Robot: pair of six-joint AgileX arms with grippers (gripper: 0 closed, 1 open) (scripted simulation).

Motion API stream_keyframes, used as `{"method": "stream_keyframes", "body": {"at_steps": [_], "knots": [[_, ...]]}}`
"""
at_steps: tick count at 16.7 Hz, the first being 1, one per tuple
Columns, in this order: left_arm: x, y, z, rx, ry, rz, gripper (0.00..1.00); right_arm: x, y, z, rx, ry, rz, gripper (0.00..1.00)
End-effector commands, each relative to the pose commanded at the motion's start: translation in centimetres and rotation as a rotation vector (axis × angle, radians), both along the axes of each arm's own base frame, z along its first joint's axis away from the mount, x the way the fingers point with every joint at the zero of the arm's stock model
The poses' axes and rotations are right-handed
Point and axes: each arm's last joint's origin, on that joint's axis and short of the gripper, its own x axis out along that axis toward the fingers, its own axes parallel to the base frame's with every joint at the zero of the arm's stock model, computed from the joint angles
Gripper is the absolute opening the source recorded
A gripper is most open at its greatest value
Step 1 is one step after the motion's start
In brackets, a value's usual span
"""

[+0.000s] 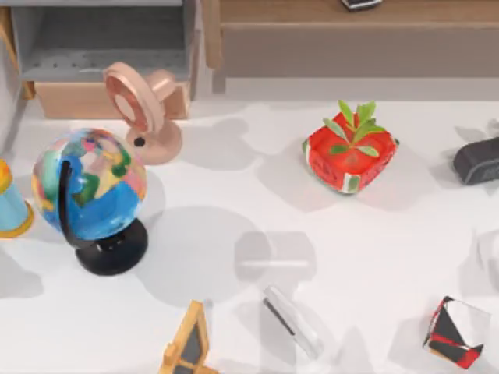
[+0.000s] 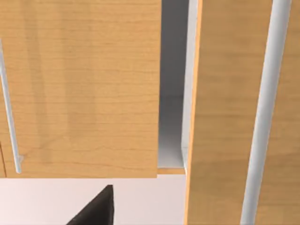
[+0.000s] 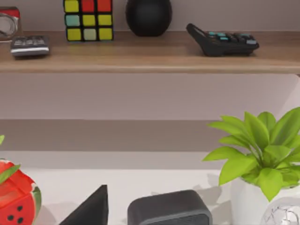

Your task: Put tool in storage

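Observation:
The tool [image 1: 292, 321] is a small flat glassy piece with a dark strip along one edge. It lies on the white table near the front edge, right of centre and free of both arms. The storage [image 1: 101, 43] is a wooden unit with an open grey compartment at the back left. The left wrist view faces its wooden fronts [image 2: 79, 89] from close up, with a grey gap [image 2: 171, 93] between them. A dark part of my left gripper [image 2: 93, 212] shows there. A dark part of my right gripper [image 3: 89, 211] shows before a shelf.
A globe [image 1: 90, 191] stands at the left, a pink fan-like piece [image 1: 144, 109] behind it. A watermelon pot [image 1: 349, 152], a black box [image 1: 477, 160], a cube [image 1: 456, 331] and an orange-framed triangle [image 1: 187, 347] also stand around the tool.

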Motion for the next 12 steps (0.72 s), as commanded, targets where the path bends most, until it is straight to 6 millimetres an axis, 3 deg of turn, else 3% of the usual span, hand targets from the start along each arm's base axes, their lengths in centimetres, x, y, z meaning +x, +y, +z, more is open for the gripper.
{"method": "stream_keyframes", "body": {"at_steps": [5, 9, 12], "knots": [[-1.9, 0.0, 0.0, -0.001, 0.001, 0.000, 1.00, 0.0, 0.0, 0.0, 0.000, 0.000, 0.000, 1.00], [-1.8, 0.0, -0.1, -0.003, 0.003, -0.003, 1.00, 0.0, 0.0, 0.0, 0.000, 0.000, 0.000, 1.00], [-1.8, 1.4, 1.3, -0.008, -0.037, 0.071, 1.00, 0.0, 0.0, 0.0, 0.000, 0.000, 0.000, 1.00]]}}
